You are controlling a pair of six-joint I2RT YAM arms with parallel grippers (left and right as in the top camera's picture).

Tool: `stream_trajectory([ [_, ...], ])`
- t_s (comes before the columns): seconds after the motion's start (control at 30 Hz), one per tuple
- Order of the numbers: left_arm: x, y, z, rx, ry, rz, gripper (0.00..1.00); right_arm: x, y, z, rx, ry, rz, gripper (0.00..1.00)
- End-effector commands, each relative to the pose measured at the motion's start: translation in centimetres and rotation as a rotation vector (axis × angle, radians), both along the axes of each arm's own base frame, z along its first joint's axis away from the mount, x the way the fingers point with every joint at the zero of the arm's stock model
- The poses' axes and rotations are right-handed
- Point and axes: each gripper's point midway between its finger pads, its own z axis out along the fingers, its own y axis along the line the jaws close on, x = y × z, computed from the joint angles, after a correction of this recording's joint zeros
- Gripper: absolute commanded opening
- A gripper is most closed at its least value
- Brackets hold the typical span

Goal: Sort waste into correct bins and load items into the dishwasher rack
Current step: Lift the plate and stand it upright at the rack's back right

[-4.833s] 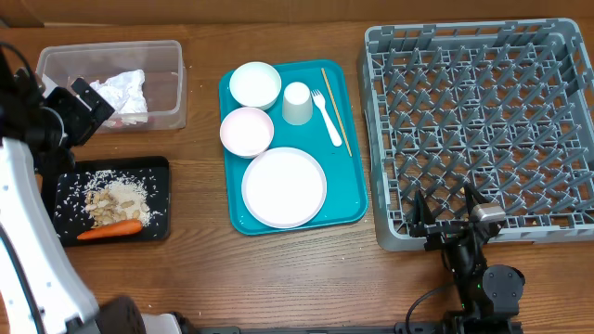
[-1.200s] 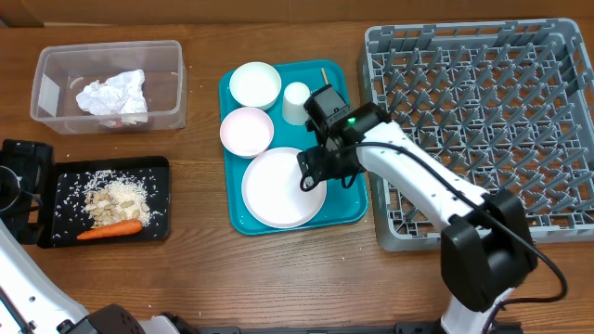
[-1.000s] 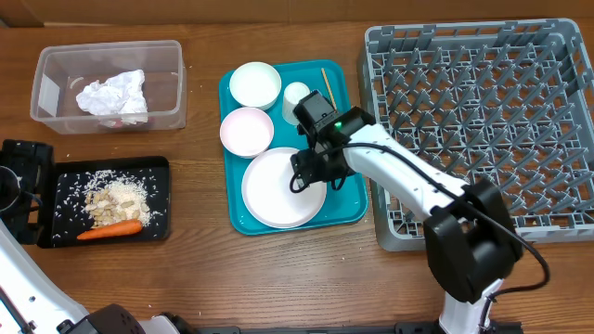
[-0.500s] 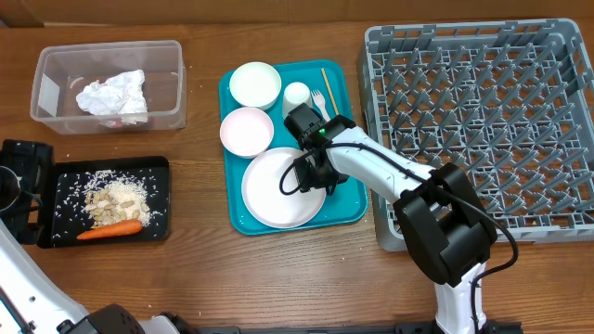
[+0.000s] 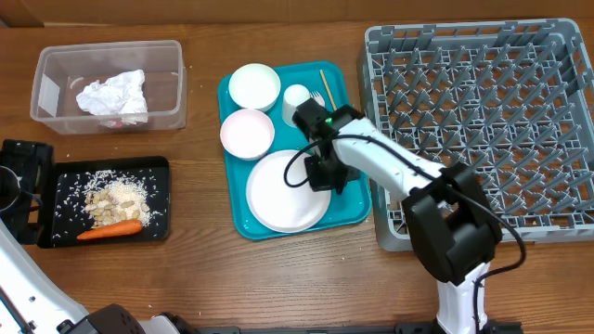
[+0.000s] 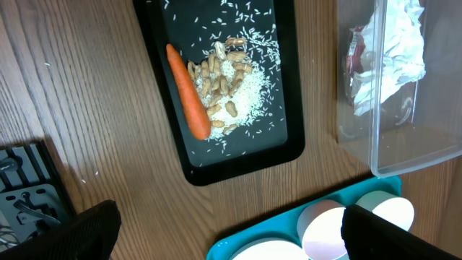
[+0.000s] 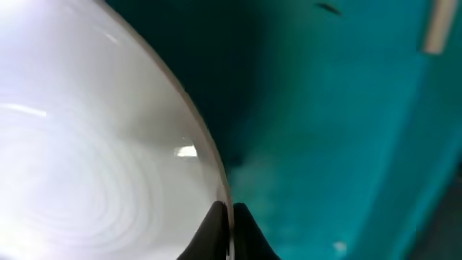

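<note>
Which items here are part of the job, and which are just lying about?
Job: crumpled white paper napkin, orange carrot, beige nut-and-rice scraps, clear plastic tub, shallow black tray, white round plate, two small white bowls, small white cup, white plastic fork, grey plastic grid rack.
Lying about: teal serving tray, thin wooden stick.

Right arm [image 5: 390,167]: white links, black joints, green wrist light [image 5: 328,118], black cable [image 5: 293,169], black hand [image 5: 323,178].

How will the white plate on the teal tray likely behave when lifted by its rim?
Probably stiff: the white plate has a crisp round rim. Its surface looks glossy, so the right gripper, shut on that thin edge, may slip. Held at one side only, it will likely droop or swing.
</note>
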Motion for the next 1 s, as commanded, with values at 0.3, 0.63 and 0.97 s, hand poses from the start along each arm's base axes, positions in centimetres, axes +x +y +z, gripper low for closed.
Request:
stream_trajectory([
  [0.3,0.0,0.0,-0.1,0.000,0.005,0.008,1.00,4.2,-11.8,22.9,0.068,-0.503,-0.148,0.04],
  [0.63,0.0,0.0,-0.1,0.000,0.005,0.008,1.00,5.8,-32.8,30.2,-0.277,-0.817,-0.653,0.04],
  [0.97,0.0,0.0,-0.1,0.000,0.005,0.008,1.00,13.2,-42.6,30.7,-0.451,-1.007,-0.608,0.04],
])
